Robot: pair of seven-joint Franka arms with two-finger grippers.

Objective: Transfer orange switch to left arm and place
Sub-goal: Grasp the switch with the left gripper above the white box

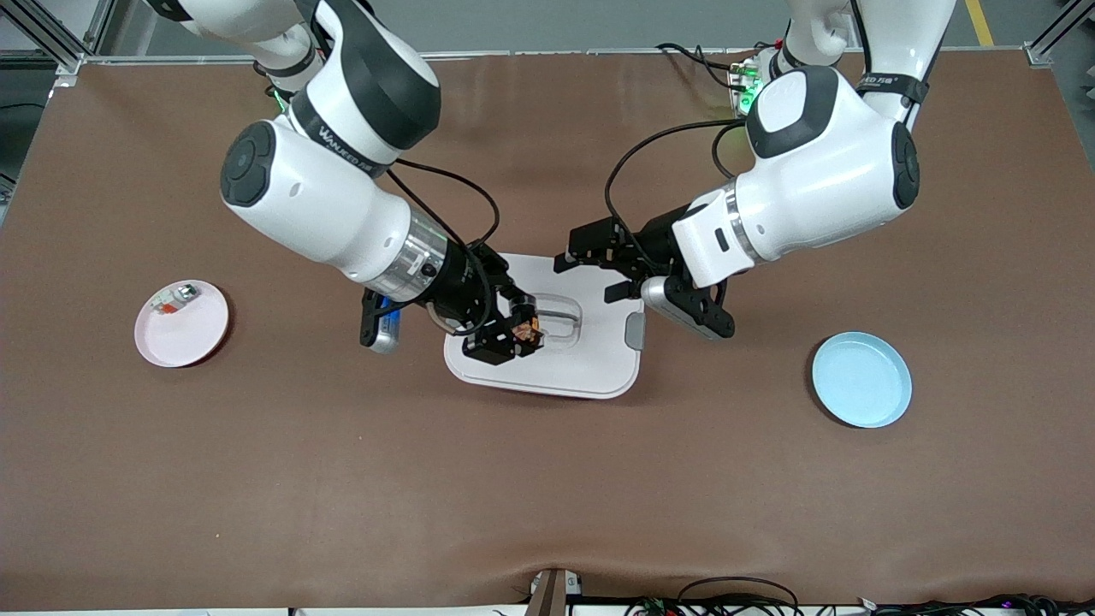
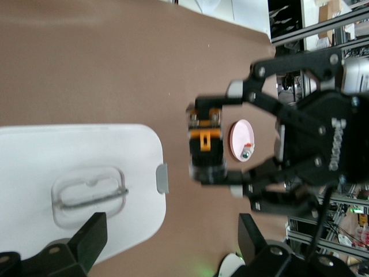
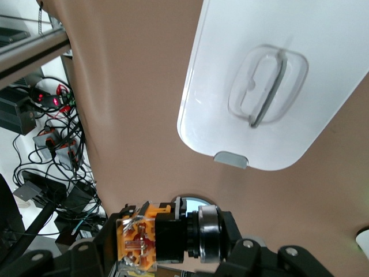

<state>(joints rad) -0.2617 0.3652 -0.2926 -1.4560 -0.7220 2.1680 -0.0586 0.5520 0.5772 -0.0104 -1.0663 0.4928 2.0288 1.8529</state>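
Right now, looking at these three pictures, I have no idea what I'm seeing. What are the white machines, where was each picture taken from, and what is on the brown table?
The white machines are two robot arms, each ending in a two-fingered black gripper. The big picture looks down from a high camera facing them; the other two come from cameras on each arm's wrist.

In the middle of the table stands a white lidded box. Toward the right arm's end lies a pink plate with a small pale part on it; toward the left arm's end lies an empty blue plate.

The right gripper, over the box, is shut on a small orange switch. The left gripper is open, also over the box, facing the switch.
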